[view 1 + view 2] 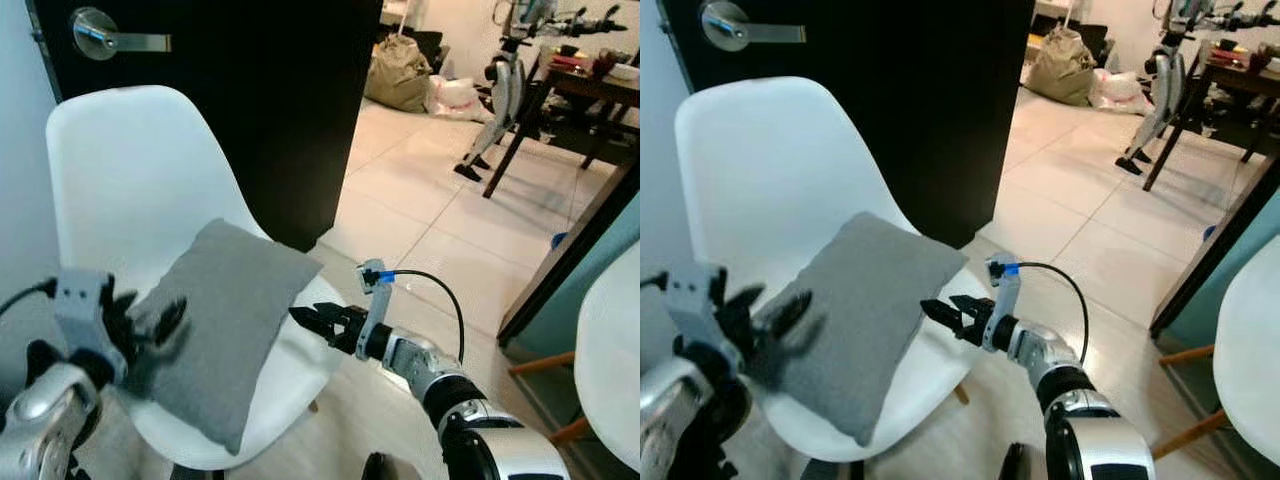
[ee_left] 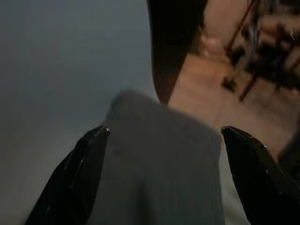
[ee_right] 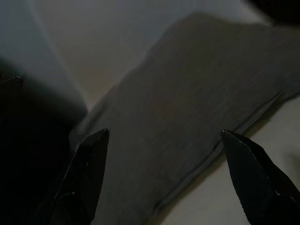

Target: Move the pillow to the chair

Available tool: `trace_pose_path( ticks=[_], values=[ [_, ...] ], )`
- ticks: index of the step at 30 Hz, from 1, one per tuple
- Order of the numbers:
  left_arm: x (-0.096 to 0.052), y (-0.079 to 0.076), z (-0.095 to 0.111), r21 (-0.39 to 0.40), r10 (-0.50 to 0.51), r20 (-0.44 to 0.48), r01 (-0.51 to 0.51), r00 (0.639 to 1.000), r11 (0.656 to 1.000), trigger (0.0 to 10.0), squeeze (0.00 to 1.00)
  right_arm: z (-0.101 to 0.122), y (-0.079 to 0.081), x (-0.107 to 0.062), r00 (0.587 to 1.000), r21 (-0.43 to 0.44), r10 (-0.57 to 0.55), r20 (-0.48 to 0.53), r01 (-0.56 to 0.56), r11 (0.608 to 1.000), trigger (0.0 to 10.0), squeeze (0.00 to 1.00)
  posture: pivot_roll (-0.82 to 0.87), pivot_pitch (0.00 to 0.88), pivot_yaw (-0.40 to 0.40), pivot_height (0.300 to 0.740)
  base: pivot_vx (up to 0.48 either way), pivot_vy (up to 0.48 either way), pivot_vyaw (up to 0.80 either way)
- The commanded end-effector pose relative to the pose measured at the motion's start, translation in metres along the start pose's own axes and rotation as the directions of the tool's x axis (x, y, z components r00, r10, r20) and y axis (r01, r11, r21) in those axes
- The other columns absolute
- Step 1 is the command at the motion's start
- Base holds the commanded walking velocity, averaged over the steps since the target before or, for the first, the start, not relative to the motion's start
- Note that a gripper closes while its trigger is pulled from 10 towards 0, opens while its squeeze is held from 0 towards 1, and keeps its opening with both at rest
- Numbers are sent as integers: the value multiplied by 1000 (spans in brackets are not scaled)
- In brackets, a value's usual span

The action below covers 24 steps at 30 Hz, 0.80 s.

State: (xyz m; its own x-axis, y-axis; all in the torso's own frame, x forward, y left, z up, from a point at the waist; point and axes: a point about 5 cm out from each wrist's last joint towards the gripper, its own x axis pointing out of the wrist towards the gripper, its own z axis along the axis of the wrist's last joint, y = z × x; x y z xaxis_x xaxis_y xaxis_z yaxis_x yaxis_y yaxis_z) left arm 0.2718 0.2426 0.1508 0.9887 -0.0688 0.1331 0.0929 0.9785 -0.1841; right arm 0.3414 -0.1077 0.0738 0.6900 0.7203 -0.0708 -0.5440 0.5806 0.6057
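Note:
A grey square pillow (image 1: pixel 222 320) lies flat on the seat of a white shell chair (image 1: pixel 130 180), one corner toward the backrest. My left gripper (image 1: pixel 150 335) hovers open at the pillow's left edge, nothing between its fingers. My right gripper (image 1: pixel 312 318) stands open just off the pillow's right edge, apart from the fabric. The left wrist view shows the pillow (image 2: pixel 159 159) between two spread fingers (image 2: pixel 75 178). In the right wrist view the pillow (image 3: pixel 187 122) lies on the white seat (image 3: pixel 234 197) ahead of spread fingers (image 3: pixel 253 178).
A black door (image 1: pixel 250 90) with a silver lever handle (image 1: pixel 110 40) stands behind the chair. A second white chair (image 1: pixel 610 360) is at the right edge. Tiled floor (image 1: pixel 430 200) stretches toward a dark table (image 1: pixel 580 90), bags (image 1: pixel 400 70) and another robot (image 1: pixel 505 80).

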Motion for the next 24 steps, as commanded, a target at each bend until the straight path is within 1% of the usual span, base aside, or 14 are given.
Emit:
trace_pose_path(
  ticks=[1, 2, 3, 4, 5, 6, 8, 9, 11, 12, 13, 19, 23, 24],
  values=[
    [2, -8, -29, 22, 77, -78, -76, 994, 997, 10000, 0, 0, -3, 0, 998, 29, -50, 39, 49, 998, 10000, 0, 258, 0, -165, 570, 0, 0, 0],
    [2, -8, -29, 22, 77, -78, -76, 994, 997, 10000, 0, 0, -3, 0, 998, 29, -50, 39, 49, 998, 10000, 0, 258, 0, -165, 570, 0, 0, 0],
    [3, -15, -39, 35, 80, -106, -77, 991, 996, 10000, 0, -2, -4, -1, 997, 37, -72, 38, 71, 997, 10000, 0, 258, 0, -165, 575, 0, 0, 0],
    [3, -15, -39, 35, 80, -106, -77, 991, 996, 10000, 0, -2, -4, -1, 997, 37, -72, 38, 71, 997, 10000, 0, 258, 0, -165, 575, 0, 0, 0],
    [3, -25, -51, 40, 66, -145, -61, 987, 997, 10000, 0, -6, -6, -2, 994, 45, -100, 33, 98, 994, 10000, 0, 255, 0, -163, 580, 0, 0, 0],
    [3, -25, -51, 40, 66, -145, -61, 987, 997, 10000, 0, -6, -6, -2, 994, 45, -100, 33, 98, 994, 10000, 0, 255, 0, -163, 580, 0, 0, 0],
    [1, -42, -74, 41, 30, -218, -21, 976, 999, 10000, 0, -14, -10, -5, 988, 56, -154, 16, 153, 987, 10000, 0, 253, 0, -159, 590, 0, 0, 0],
    [1, -42, -74, 41, 30, -218, -21, 976, 999, 10000, 0, -14, -10, -5, 988, 56, -154, 16, 153, 987, 10000, 0, 253, 0, -159, 590, 0, 0, 0],
    [-7, -59, -104, 91, -16, -326, 48, 945, 995, 10000, 0, -28, -16, -12, 973, 58, -230, -20, 231, 971, 10000, 0, 248, 0, -154, 600, 0, 0, 0],
    [-11, -63, -116, 105, -23, -371, 67, 928, 992, 10000, 0, -34, -19, -16, 965, 63, -262, -34, 263, 963, 10000, 0, 245, 0, -152, 605, 0, 0, 0],
    [-14, -66, -122, 95, -28, -388, 70, 921, 993, 10000, 0, -41, -22, -20, 955, 64, -292, -50, 295, 953, 10000, 0, 242, 0, -150, 610, 0, 0, 0],
    [-14, -71, -125, 67, -32, -380, 62, 924, 996, 10000, 0, -56, -29, -32, 933, 78, -350, -83, 356, 931, 10000, 0, 240, 0, -147, 625, 0, 0, 0],
    [-12, -68, -128, 93, -19, -384, 59, 923, 994, 10000, 0, -62, -31, -37, 923, 89, -374, -92, 381, 920, 10000, 0, 234, 0, -141, 635, 0, 0, 0],
    [-13, -64, -131, 112, -4, -397, 53, 918, 992, 10000, 0, -64, -33, -39, 917, 90, -386, -97, 394, 915, 10000, 0, 233, 0, -139, 640, 0, 0, 0]
  ],
)
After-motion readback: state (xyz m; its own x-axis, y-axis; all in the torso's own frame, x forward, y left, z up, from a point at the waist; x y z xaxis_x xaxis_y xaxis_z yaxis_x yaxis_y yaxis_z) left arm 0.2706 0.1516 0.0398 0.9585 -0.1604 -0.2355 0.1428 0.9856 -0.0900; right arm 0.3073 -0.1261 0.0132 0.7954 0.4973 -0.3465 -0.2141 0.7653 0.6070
